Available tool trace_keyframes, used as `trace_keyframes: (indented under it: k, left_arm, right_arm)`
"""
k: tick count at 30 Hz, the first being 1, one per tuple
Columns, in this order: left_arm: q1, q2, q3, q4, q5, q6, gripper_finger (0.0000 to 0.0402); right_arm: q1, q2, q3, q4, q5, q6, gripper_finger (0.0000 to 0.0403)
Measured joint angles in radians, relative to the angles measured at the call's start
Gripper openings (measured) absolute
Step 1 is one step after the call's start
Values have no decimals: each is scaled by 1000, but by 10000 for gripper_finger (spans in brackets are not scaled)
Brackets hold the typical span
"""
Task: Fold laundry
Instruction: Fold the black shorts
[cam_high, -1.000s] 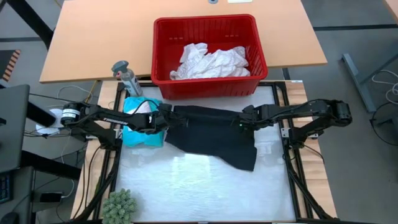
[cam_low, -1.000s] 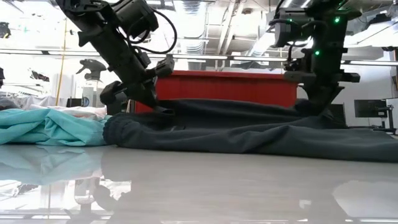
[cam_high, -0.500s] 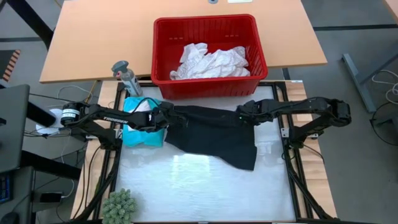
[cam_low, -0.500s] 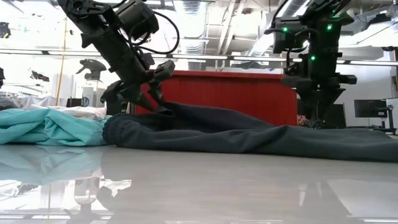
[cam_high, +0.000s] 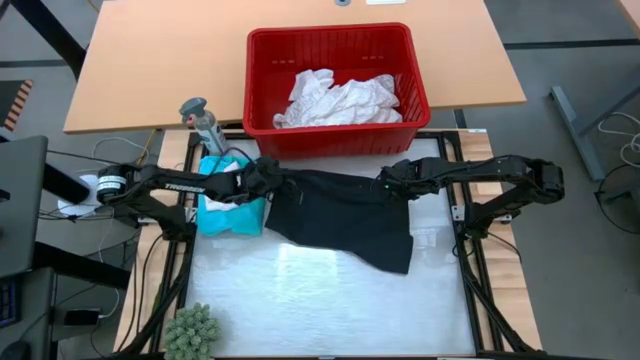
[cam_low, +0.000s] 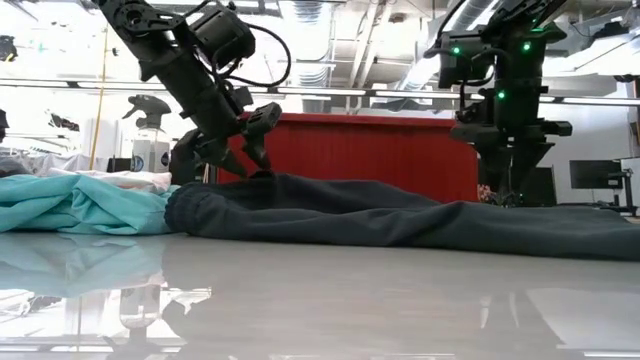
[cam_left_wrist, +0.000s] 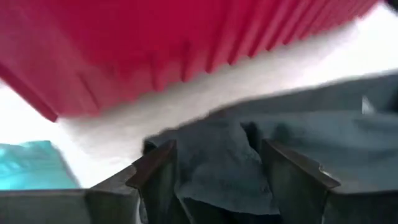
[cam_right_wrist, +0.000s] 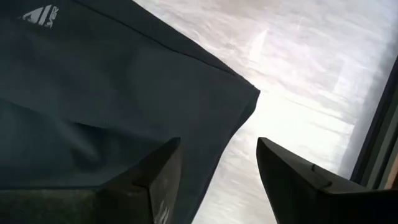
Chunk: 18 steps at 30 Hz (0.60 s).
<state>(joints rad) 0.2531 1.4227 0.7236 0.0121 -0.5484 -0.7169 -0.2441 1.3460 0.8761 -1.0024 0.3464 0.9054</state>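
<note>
We judged the step in hand to be the release after laying the black shorts (cam_high: 345, 215) flat near the tabletop's (cam_high: 320, 300) far edge, in front of the red basket (cam_high: 335, 85). The left end effector (cam_high: 262, 180) stood over the waistband's left end, fingers spread, holding nothing. The right end effector (cam_high: 392, 184) stood likewise open and empty at the right end. We judged the next move to call for regrasping one edge to fold.
</note>
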Motion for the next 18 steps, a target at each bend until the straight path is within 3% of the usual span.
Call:
trace_keyframes:
  k: [3, 7, 9, 13, 14, 16, 18]
  left_arm:
    - [34, -58, 0, 76, 37, 26, 220]
    - [78, -159, 0, 217, 158, 212, 220]
    - [102, -219, 0, 264, 243, 222, 220]
    - [111, -272, 2, 325, 708, 190, 210]
    - [87, -267, 2, 311, 776, 172, 202]
    - [27, -241, 1, 276, 793, 165, 179]
    - [-37, -202, 0, 276, 726, 204, 144]
  right_arm:
    - [8, -6, 0, 20, 10, -63, 234]
    - [4, -39, 1, 84, 21, -132, 223]
    - [1, -69, 1, 140, 4, -185, 214]
    - [16, -131, 2, 276, -113, -234, 177]
    - [21, -141, 2, 300, -129, -235, 161]
    - [33, -151, 2, 335, -135, -237, 122]
    - [42, -150, 2, 356, -136, -237, 74]
